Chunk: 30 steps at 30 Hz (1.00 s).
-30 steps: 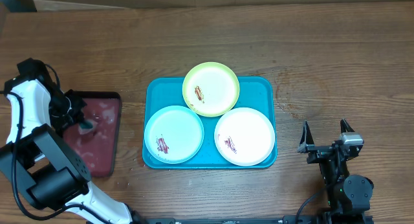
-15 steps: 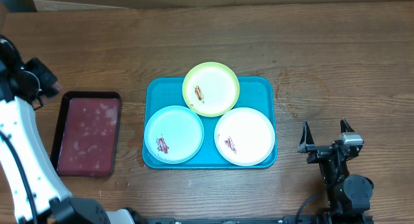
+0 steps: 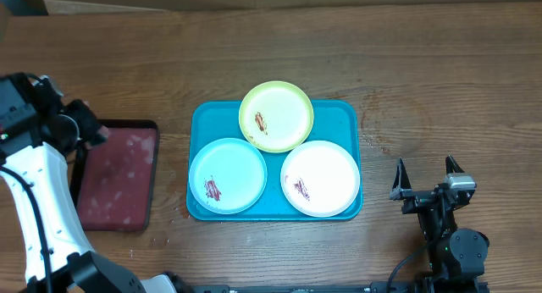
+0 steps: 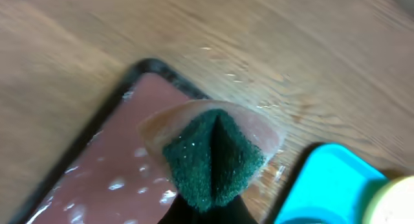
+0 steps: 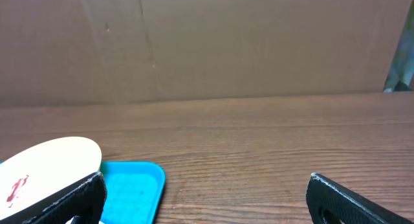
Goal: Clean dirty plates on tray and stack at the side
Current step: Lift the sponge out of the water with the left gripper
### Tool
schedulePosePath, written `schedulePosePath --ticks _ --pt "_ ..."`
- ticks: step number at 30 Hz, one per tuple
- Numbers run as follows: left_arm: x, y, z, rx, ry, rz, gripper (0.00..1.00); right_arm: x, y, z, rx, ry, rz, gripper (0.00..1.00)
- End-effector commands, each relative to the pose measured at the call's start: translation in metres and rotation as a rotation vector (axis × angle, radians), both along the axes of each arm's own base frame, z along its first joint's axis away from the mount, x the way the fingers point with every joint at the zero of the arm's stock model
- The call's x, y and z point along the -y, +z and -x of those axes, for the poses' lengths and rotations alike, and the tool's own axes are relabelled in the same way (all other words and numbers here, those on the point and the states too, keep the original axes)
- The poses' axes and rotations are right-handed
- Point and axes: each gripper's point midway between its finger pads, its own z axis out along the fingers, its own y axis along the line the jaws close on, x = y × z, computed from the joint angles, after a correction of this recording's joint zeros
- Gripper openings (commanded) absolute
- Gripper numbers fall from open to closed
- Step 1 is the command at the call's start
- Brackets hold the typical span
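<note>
Three plates lie on the turquoise tray [image 3: 343, 115]: a lime green plate [image 3: 276, 116] at the back, a light blue plate [image 3: 228, 175] front left and a white plate [image 3: 320, 179] front right. Each has a small reddish-brown smear. My left gripper [image 3: 85, 128] hangs over the back edge of the dark red tray [image 3: 114, 179]. In the left wrist view it [image 4: 207, 208] is shut on a folded dark green sponge [image 4: 210, 159]. My right gripper [image 3: 426, 179] is open and empty, right of the turquoise tray; it also shows in the right wrist view [image 5: 207, 204].
The black-rimmed dark red tray [image 4: 110, 179] holds wet droplets. The left wrist view shows the turquoise tray's corner [image 4: 323, 185] and the green plate's edge [image 4: 394, 201]. The right wrist view shows the white plate [image 5: 45, 166], the turquoise tray [image 5: 132, 185] and a cardboard wall [image 5: 207, 43] behind.
My left arm rose off the dark red tray with the sponge, swung left, then came back over the tray's back left edge. The right arm and the plates have not moved.
</note>
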Motion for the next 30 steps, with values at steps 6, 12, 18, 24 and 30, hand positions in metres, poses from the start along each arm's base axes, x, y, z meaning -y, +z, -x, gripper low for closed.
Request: schedulePosePath --ticks 6,12,18,24,30 --pt "0.045 0.032 -0.017 0.260 -0.354 0.187 0.04 0.002 -0.002 0.000 0.004 -0.008 -0.004 1.00" --pt "0.005 0.021 0.012 0.253 -0.213 0.250 0.04 0.002 -0.002 0.000 0.004 -0.008 -0.004 1.00" --pt "-0.004 0.032 0.023 0.417 -0.209 0.423 0.04 0.002 -0.002 0.000 0.004 -0.008 -0.004 1.00" --pt "-0.006 0.014 0.028 0.391 -0.180 0.455 0.04 0.002 -0.002 0.000 0.004 -0.008 -0.004 1.00" --pt "-0.007 0.009 0.027 0.382 -0.173 0.470 0.04 0.002 -0.002 0.000 0.004 -0.008 -0.004 1.00"
